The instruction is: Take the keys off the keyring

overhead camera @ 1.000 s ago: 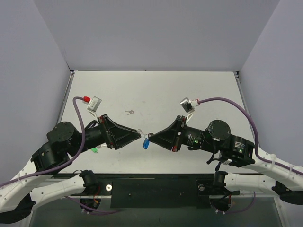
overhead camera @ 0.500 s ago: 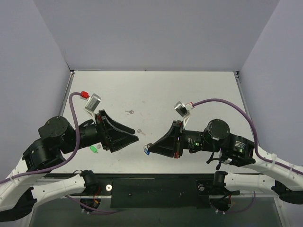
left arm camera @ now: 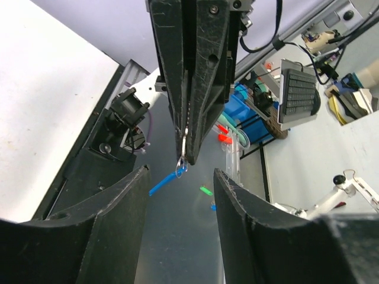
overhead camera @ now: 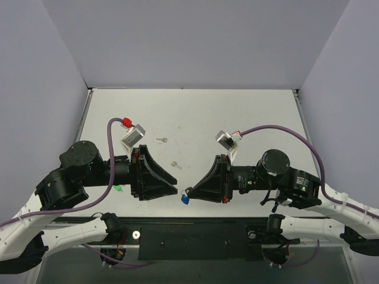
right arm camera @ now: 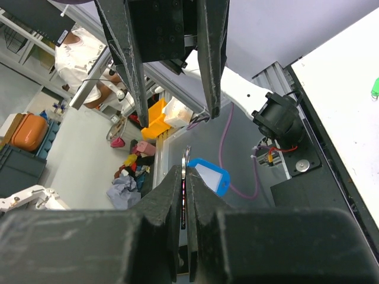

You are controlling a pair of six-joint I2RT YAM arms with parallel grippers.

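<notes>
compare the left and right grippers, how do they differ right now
The left gripper has its jaws spread wide and holds nothing; the right gripper has its jaws pinched shut on the keyring, gripping a key on its metal ring, blue tag dangling. Both point tip to tip, close together.

Left gripper jaws narrowed and backed off; the key dropped onto the table; the keyring moved nearer.

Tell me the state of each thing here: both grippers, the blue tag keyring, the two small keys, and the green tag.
Left gripper: open, empty.
Right gripper: shut on the keyring.
Keyring: held by a key on it, tag dangling.
Near key: loose, flat on the table.
Far key: loose on the table.
Green tag: lying on the table.
</notes>
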